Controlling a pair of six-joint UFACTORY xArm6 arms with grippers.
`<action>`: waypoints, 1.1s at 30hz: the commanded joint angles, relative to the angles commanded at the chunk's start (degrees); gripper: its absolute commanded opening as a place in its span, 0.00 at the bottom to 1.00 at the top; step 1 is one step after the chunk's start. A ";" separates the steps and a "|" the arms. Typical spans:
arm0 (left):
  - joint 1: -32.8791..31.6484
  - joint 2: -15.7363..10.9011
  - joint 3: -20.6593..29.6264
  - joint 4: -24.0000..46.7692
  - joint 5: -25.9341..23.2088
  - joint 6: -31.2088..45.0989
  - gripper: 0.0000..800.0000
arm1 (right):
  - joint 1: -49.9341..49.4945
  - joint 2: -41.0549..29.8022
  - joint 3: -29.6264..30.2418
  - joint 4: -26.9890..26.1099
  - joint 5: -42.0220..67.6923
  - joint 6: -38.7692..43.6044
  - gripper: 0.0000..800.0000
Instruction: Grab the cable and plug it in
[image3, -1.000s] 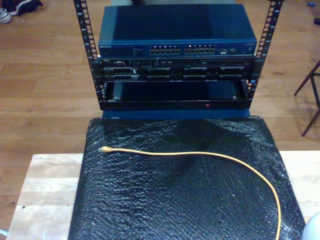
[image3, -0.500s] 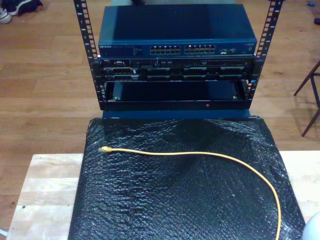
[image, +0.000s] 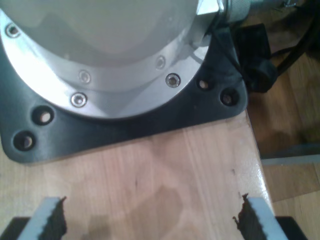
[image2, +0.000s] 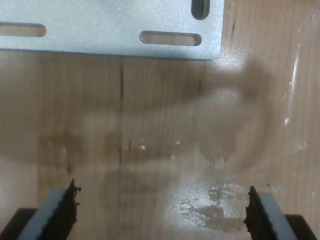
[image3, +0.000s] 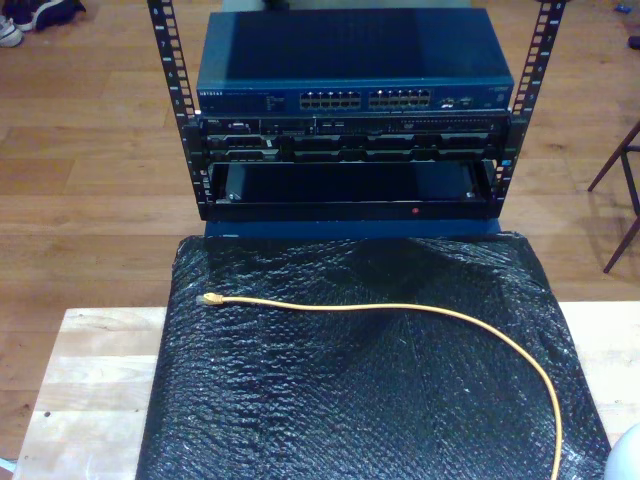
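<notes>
The cable (image3: 400, 309) is thin and yellow-orange. It lies loose on a black bubble-wrap mat (image3: 330, 400), curving from the exterior view's lower right to its plug (image3: 208, 299) at that view's left. My first gripper (image: 150, 220) is open over bare wood, with nothing between its fingertips (image: 50, 220), facing a round metal arm base (image: 100, 50). My second gripper (image2: 160, 215) is also open and empty above the wooden table (image2: 150, 130), near a slotted metal plate (image2: 110, 25).
Beyond the mat stands a black rack (image3: 350, 150) holding a blue network switch (image3: 350, 60) with a row of ports (image3: 365, 100). A pale rounded arm part (image3: 626, 455) shows at the exterior view's lower right corner. A chair leg (image3: 622, 190) stands at that view's right.
The cable and rack have not moved. The pale rounded part at the exterior view's lower right corner has not moved either.
</notes>
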 joint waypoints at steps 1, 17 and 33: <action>0.00 0.00 0.00 0.00 0.00 0.00 1.00 | 0.00 0.00 0.00 0.00 0.00 0.00 1.00; 0.00 0.00 0.00 0.00 0.00 0.00 1.00 | 0.00 0.00 -0.09 0.00 0.09 -0.09 1.00; -0.09 0.00 -0.44 0.26 0.35 -0.09 1.00 | 0.00 -0.18 -2.90 -0.09 3.52 0.35 1.00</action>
